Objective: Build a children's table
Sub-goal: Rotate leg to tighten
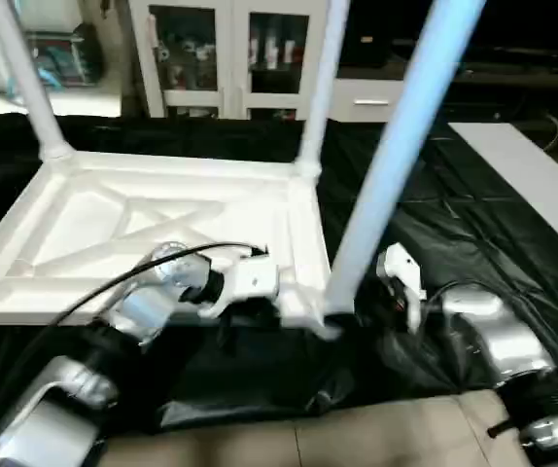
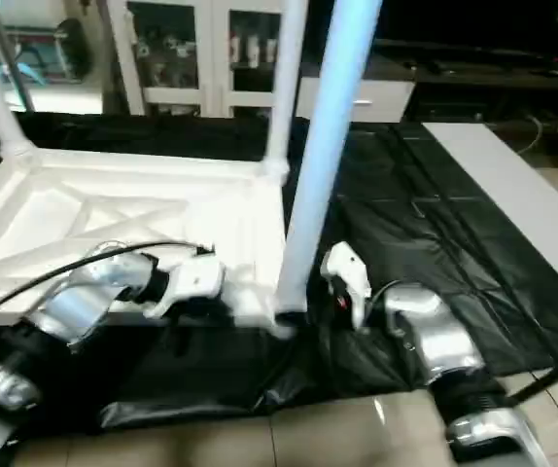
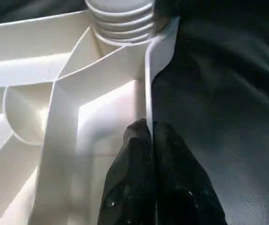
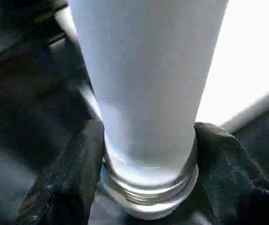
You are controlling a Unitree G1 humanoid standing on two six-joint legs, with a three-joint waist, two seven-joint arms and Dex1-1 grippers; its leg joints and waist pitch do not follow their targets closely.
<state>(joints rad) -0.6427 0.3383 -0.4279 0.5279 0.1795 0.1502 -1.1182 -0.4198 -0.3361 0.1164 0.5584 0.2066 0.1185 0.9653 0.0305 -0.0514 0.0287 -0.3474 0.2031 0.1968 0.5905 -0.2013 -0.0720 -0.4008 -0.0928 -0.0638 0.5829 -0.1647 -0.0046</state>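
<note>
White tabletop (image 1: 114,229) lies upside down on the black-draped table (image 1: 454,224), X ribs facing up. Three legs stand up from its corner sockets: far left leg (image 1: 28,83), far right leg (image 1: 320,88), and the near right leg (image 1: 396,165), which leans a bit toward the right at its top.

Left gripper (image 3: 148,140) is at the tabletop's near right edge, close to the near right corner. Its black fingers (image 3: 130,183) are clenched on the thin raised rim, one finger on the inside of the rim, the other on the outside over the black cover. The ribbed socket (image 3: 120,18) of a corner sits just beyond along the same rim.

Right gripper (image 4: 146,154) is at the base of the near right leg, just above the threaded collar (image 4: 148,194). Its fingers (image 4: 73,173) sit one on each side of the leg, touching or nearly touching it; cannot tell whether they press tight.

White cabinets (image 1: 226,53) with glass doors stand behind the table. Tan floor (image 1: 376,433) shows in front.
</note>
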